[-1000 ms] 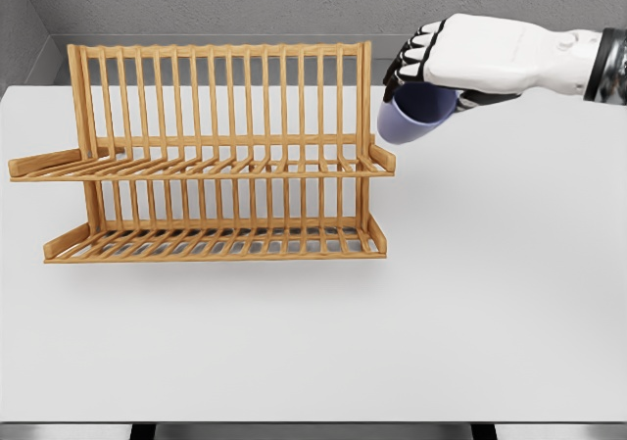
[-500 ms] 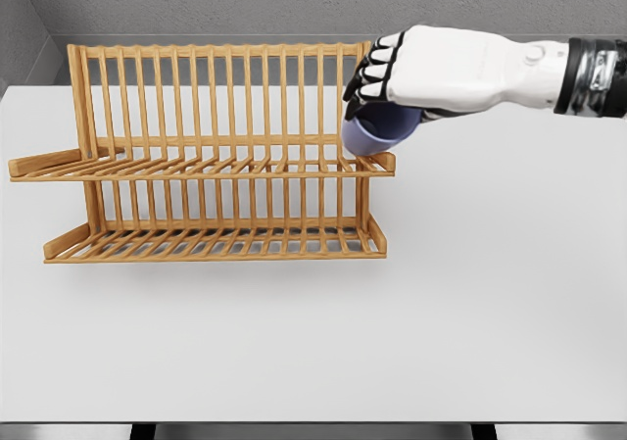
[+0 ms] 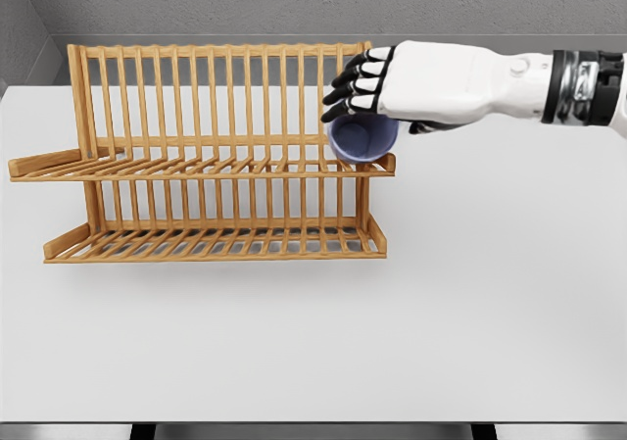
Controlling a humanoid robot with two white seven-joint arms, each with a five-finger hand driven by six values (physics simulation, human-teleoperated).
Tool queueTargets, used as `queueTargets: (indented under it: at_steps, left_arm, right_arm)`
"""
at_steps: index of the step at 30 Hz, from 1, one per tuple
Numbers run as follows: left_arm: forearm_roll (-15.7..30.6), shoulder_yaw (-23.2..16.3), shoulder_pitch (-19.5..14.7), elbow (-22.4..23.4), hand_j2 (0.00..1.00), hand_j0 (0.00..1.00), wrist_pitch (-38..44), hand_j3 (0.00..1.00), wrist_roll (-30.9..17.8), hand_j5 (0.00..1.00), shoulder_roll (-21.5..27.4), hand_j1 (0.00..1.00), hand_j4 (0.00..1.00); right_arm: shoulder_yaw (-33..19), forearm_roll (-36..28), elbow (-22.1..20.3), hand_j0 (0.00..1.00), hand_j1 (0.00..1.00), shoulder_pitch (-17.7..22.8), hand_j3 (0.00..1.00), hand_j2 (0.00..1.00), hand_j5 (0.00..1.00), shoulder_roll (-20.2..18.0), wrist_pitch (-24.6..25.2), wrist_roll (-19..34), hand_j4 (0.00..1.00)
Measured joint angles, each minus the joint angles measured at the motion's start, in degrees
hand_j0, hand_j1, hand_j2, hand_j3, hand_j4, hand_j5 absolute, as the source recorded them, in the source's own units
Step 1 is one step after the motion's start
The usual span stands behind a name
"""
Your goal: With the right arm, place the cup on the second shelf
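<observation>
Head view shows right hand [image 3: 377,87] reaching in from the right side, fingers [image 3: 355,85] opened out above a purple cup [image 3: 362,138]. Cup stands about upright, open mouth facing this way, bottom part hidden under the hand. Sits right at the right end of a wooden rack [image 3: 211,156], at the top shelf [image 3: 196,169], just over the slats or touching them, hard to say which. No left hand anywhere to be seen. Seems like the putting-down step, cup being set down and let go. To do it well: go slow, keep the hand away from the tall post at the right end, or a bump could push the rack. Lift the hand straight up. Cup looks empty inside, nothing in it. Top shelf has nothing else on it. Bottom shelf [image 3: 216,244] bare too. Rack stands on a white table [image 3: 392,342]
</observation>
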Motion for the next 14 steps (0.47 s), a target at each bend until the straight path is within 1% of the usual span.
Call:
queueTargets:
  at_steps: [2,3,4,6,7,8,9,10,12,13,14]
  left_arm:
    - [0.0,0.0,0.0,0.0,1.0,1.0,0.0,1.0,0.0,1.0,0.0,1.0,1.0]
    - [0.0,0.0,0.0,0.0,1.0,1.0,0.0,1.0,0.0,1.0,0.0,1.0,1.0]
    - [0.0,0.0,0.0,0.0,1.0,1.0,0.0,1.0,0.0,1.0,0.0,1.0,1.0]
    - [0.0,0.0,0.0,0.0,1.0,1.0,0.0,1.0,0.0,1.0,0.0,1.0,1.0]
    - [0.0,0.0,0.0,0.0,1.0,1.0,0.0,1.0,0.0,1.0,0.0,1.0,1.0]
    - [0.0,0.0,0.0,0.0,1.0,1.0,0.0,1.0,0.0,1.0,0.0,1.0,1.0]
    - [0.0,0.0,0.0,0.0,1.0,1.0,0.0,1.0,0.0,1.0,0.0,1.0,1.0]
    - [0.0,0.0,0.0,0.0,1.0,1.0,0.0,1.0,0.0,1.0,0.0,1.0,1.0]
    - [0.0,0.0,0.0,0.0,1.0,1.0,0.0,1.0,0.0,1.0,0.0,1.0,1.0]
    - [0.0,0.0,0.0,0.0,1.0,1.0,0.0,1.0,0.0,1.0,0.0,1.0,1.0]
    - [0.0,0.0,0.0,0.0,1.0,1.0,0.0,1.0,0.0,1.0,0.0,1.0,1.0]
  right_arm:
    - [-4.2,-0.2,0.2,1.0,1.0,0.6,1.0,1.0,1.0,-0.5,0.0,0.0,1.0]
    - [-6.8,-0.6,0.5,1.0,1.0,2.2,1.0,1.0,1.0,-1.3,0.0,0.0,1.0]
    - [-10.0,-1.2,1.4,1.0,1.0,4.7,1.0,1.0,1.0,-2.2,0.0,0.0,1.0]
    - [-16.5,-2.1,4.6,1.0,1.0,10.9,1.0,1.0,1.0,-4.4,0.0,0.0,1.0]
    - [-18.6,-2.4,6.7,1.0,1.0,13.4,1.0,1.0,1.0,-5.3,0.0,0.0,1.0]
    - [-20.1,-2.5,8.5,1.0,1.0,17.6,1.0,1.0,1.0,-6.0,0.0,0.0,1.0]
    - [-21.3,-2.3,10.0,1.0,1.0,20.7,1.0,1.0,1.0,-6.1,0.0,0.0,1.0]
    - [-22.2,-2.5,11.0,1.0,1.0,25.2,1.0,1.0,1.0,-5.6,0.2,0.0,1.0]
    - [-24.4,-2.2,12.3,1.0,1.0,33.0,1.0,1.0,1.0,-4.1,0.1,0.0,1.0]
    - [-25.9,-1.4,12.7,1.0,1.0,35.5,1.0,1.0,1.0,-3.1,-0.1,0.0,1.0]
    - [-27.2,-1.1,12.9,1.0,1.0,35.7,1.0,1.0,1.0,-2.1,-0.1,0.0,1.0]
